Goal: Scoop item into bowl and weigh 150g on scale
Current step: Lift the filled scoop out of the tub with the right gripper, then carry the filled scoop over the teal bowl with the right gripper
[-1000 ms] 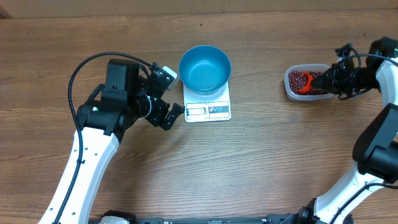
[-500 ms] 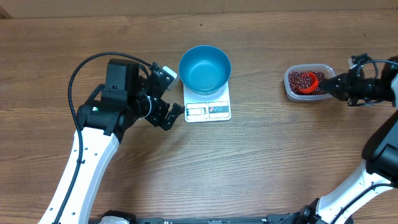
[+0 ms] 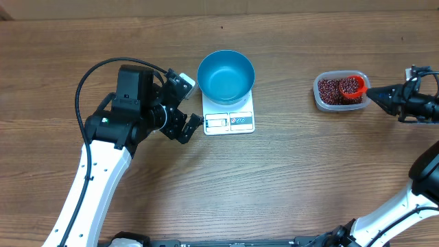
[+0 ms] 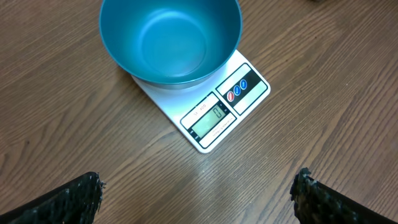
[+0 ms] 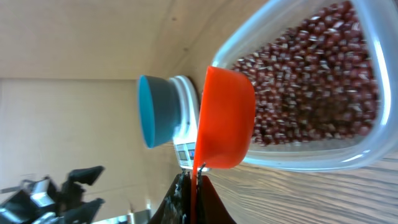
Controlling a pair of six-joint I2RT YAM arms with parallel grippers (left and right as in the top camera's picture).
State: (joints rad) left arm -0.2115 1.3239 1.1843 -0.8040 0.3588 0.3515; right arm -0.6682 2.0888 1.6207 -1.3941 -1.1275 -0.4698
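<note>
The blue bowl (image 3: 226,75) stands empty on the white scale (image 3: 230,121), whose display (image 4: 211,121) reads zero. Dark red-brown beans (image 3: 330,88) fill a clear tub (image 3: 318,98) at the right. My right gripper (image 3: 372,91) is shut on the handle of a red scoop (image 3: 352,87). The scoop holds beans and sits over the tub's right end. In the right wrist view the scoop (image 5: 227,118) stands on edge in front of the beans (image 5: 311,81), above my shut gripper (image 5: 194,180). My left gripper (image 3: 190,104) is open just left of the scale, and its wrist view shows that gripper (image 4: 198,186) holding nothing.
Bare wooden table (image 3: 288,178) surrounds the scale and the tub. The left arm (image 3: 130,110) lies over the table's left side. The right arm (image 3: 418,103) reaches in from the right edge. The table's far edge (image 3: 274,15) runs behind the bowl.
My right gripper has drawn back to the right, taking the scoop from the middle of the beans to the tub's right end with beans in it. The left arm has stayed still.
</note>
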